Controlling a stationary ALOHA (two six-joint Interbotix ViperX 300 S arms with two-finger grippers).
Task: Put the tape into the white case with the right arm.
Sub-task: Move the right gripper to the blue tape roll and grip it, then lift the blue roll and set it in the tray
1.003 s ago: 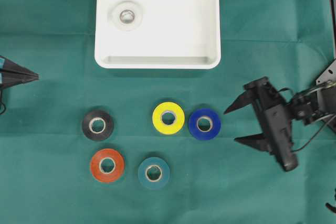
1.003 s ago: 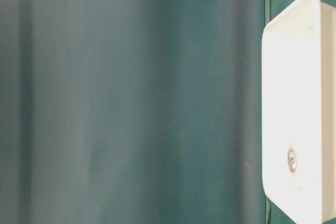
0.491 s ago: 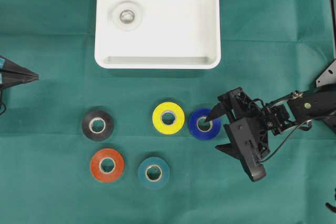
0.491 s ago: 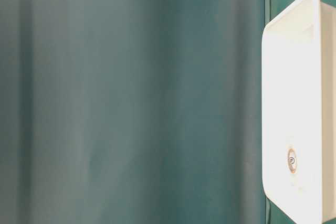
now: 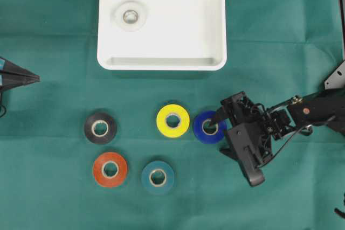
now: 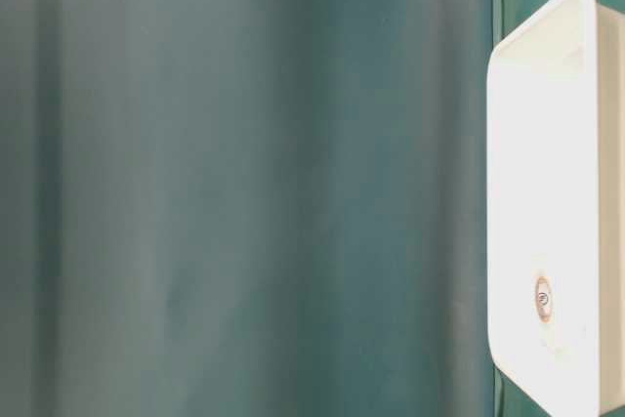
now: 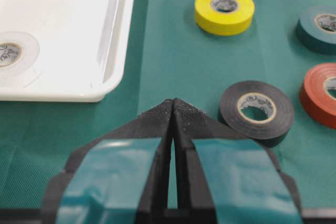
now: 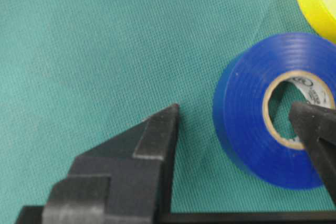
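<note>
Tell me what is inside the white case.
The white case holds one white tape roll lying flat near its left end. The rest of its floor shows bare; nothing covers it from overhead.

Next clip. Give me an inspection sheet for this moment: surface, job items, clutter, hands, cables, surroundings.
Surface: green cloth, lightly creased.
Job's things: white case holds one white tape roll; blue roll, yellow roll, black roll, orange roll and teal roll lie flat on the cloth.
Clutter: nothing seen.
Hands: right hand open, one finger in the blue roll's core, the other outside it; left hand shut, apart from the rolls.
Cables: thin cable loops along the right arm.
Surroundings: plain green backdrop.
</note>
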